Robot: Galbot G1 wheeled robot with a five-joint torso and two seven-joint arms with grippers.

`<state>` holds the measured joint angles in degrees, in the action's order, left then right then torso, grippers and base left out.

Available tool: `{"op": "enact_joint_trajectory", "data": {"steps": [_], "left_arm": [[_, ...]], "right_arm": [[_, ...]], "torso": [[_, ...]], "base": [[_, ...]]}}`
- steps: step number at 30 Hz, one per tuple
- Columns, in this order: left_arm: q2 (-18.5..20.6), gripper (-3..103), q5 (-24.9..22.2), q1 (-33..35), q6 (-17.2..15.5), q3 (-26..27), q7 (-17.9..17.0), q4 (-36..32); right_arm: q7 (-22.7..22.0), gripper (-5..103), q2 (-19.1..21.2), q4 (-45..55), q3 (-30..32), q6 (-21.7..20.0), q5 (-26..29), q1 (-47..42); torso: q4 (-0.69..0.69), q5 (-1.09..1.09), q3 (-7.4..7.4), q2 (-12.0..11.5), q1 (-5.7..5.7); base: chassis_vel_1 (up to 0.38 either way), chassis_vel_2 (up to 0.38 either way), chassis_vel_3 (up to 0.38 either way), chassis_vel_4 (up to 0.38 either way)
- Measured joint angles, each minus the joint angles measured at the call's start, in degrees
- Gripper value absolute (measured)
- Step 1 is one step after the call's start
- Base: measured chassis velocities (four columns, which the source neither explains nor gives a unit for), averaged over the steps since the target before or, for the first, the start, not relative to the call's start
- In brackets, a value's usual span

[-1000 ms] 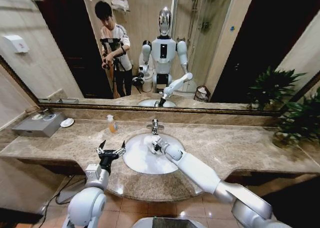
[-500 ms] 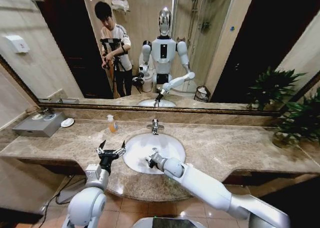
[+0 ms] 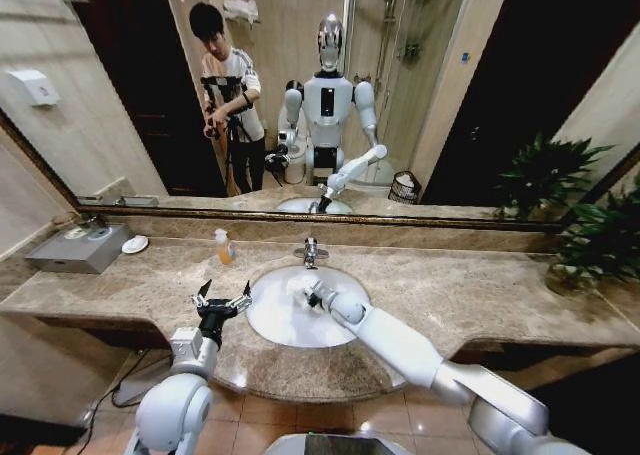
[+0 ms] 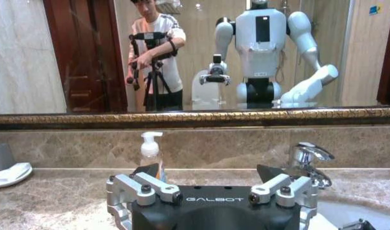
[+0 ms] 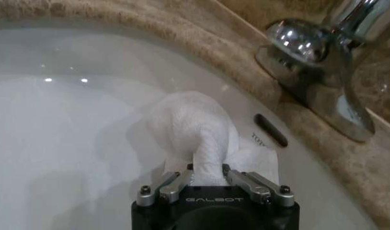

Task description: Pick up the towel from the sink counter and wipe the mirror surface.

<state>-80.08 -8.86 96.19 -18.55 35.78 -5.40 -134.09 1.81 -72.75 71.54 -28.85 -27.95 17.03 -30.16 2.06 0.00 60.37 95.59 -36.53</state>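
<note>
Right gripper (image 5: pixel 206 178) pinching towel (image 5: pixel 195 127), faucet (image 5: pixel 323 62) near, apparently over basin (image 5: pixel 67 120)

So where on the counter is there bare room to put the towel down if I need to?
The counter lies bare from the basin to the plant. The stretch between the soap bottle and left gripper is narrower. The far left is crowded by a box and dish. The right gripper holds the towel in the basin.

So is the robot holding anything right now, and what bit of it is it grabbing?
Yes. The right tool pinches a white towel by one bunched-up end, over the white basin. The left tool is open and holds nothing.
</note>
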Motion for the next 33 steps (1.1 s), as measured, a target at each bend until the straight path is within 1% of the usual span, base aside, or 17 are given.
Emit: {"op": "enact_joint_trajectory", "data": {"steps": [7,10,11,13,16,18,19,20,22,23,26,29,32,33], "left_arm": [[0.0,100,0.0,0.0,0.0,0.0,0.0,0.0],[0.0,100,0.0,0.0,0.0,0.0,0.0,0.0],[0.0,100,0.0,0.0,0.0,0.0,0.0,0.0],[0.0,100,0.0,0.0,0.0,0.0,0.0,0.0],[0.0,100,0.0,0.0,0.0,0.0,-0.01,0.0],[0.0,100,0.0,0.0,0.0,0.0,0.0,0.0],[0.0,100,-0.01,0.0,0.0,0.0,0.0,0.0],[0.0,100,-0.01,0.0,0.0,0.0,0.0,0.0],[0.0,100,0.0,0.0,0.0,0.0,-0.01,0.0],[0.0,100,0.0,0.0,0.0,0.0,-0.01,0.0],[0.0,100,0.0,0.0,0.0,0.0,0.0,0.0],[0.0,100,0.0,0.0,0.0,0.0,0.0,0.0],[0.0,100,0.0,0.0,0.0,0.0,0.0,0.0],[0.0,100,0.0,0.0,0.0,0.0,0.0,0.0]], "right_arm": [[0.54,12,1.01,3.39,-3.54,0.4,0.25,-3.34],[-0.07,12,3.2,8.93,-5.92,-0.85,2.12,-4.49],[-0.07,12,3.2,8.93,-5.92,-0.85,2.12,-4.49],[-0.52,12,4.6,12.23,-6.92,-2.13,2.93,-4.93],[-0.7,12,5.05,13.58,-7.07,-2.8,3.23,-5.1],[-0.72,12,4.19,12.67,-6.77,-3.32,3.42,-4.88],[-0.72,12,3.01,10.44,-6.36,-3.1,3.17,-4.39],[-0.72,12,3.01,10.44,-6.36,-3.1,3.17,-4.39],[-0.72,12,0.51,5.39,-4.94,-1.56,2.13,-3.37],[-0.72,12,0.51,5.39,-4.94,-1.56,2.13,-3.37],[-0.82,12,-2.62,-1.17,-1.77,0.92,0.59,-1.63],[-1.12,12,-3.33,-3.8,-0.46,2.04,0.19,-0.6],[-1.43,12,-3.26,-4.12,-0.29,2.62,0.24,-0.51],[-1.44,12,-2.95,-3.37,-0.69,2.61,0.31,-0.82]], "torso": [[0.0,0.0,0.0,0.0,0.01],[0.0,0.0,0.0,0.0,0.01],[0.0,0.0,0.0,0.0,0.01],[0.0,0.0,0.0,0.0,0.02],[-0.01,-0.01,0.0,0.0,0.02],[-0.01,0.0,0.0,0.0,0.02],[0.0,0.0,0.0,0.0,0.02],[0.0,0.0,0.0,0.0,0.02],[0.01,0.0,0.0,0.0,0.02],[0.01,0.0,0.0,0.0,0.02],[0.01,0.0,0.0,0.0,0.01],[0.01,-0.01,0.0,0.0,0.01],[0.0,0.0,0.0,0.0,0.0],[-0.01,-0.02,0.0,0.0,0.0]], "base": [[0.0,0.0,0.0,0.0],[0.0,0.0,0.0,0.0],[0.0,0.0,0.0,0.0],[0.0,0.0,0.0,0.0],[0.0,0.0,0.0,0.0],[0.0,0.0,0.0,0.0],[0.0,0.0,0.0,0.0],[0.0,0.0,0.0,0.0],[0.0,0.0,0.0,0.0],[0.0,0.0,0.0,0.0],[0.0,0.0,0.0,0.0],[0.0,0.0,0.0,0.0],[0.0,0.0,0.0,0.0],[0.0,0.0,0.0,0.0]]}}
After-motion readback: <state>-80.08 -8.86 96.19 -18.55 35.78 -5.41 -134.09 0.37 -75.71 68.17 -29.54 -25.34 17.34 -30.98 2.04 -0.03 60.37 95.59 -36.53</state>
